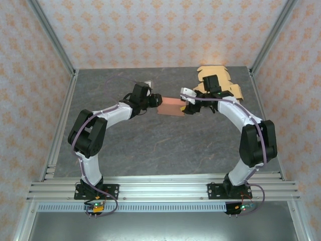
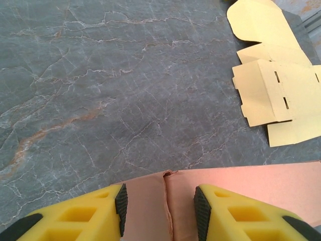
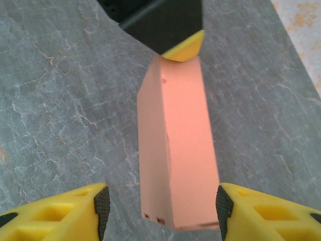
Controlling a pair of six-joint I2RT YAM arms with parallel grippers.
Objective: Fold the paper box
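On the top camera, the paper box [image 1: 170, 106], salmon pink and already formed into a long sleeve, spans between the two arms over the back half of the grey marbled table [image 1: 150, 145]. The left gripper [image 1: 154, 100] is at its left end and the right gripper [image 1: 188, 104] at its right end. A pile of tan flat box blanks [image 1: 213, 70] lies behind the right wrist, near the back right corner.

On the left wrist camera, the jaws of the left gripper [image 2: 160, 203] stand part-way apart, and the box's end [image 2: 241, 191] fills the gap between the pads. I read that as a grip. A flap seam runs down between the fingers. The blanks [image 2: 271, 90] sit well apart, with bare table between.

On the right wrist camera, the right gripper [image 3: 161, 206] stands wide, straddling the near end of the box [image 3: 180, 140] without clamping. Its right pad is at the box's edge, and table shows beside its left pad. The left arm's yellow fingertip [image 3: 183, 50] bears on the far end.

My judgement is that the body is folded and the end closure is the step in hand. Next, the right jaws should square up on the near end and press its tabs in. There is open table on both sides and toward me. The blanks behind the right wrist are the one thing to avoid.
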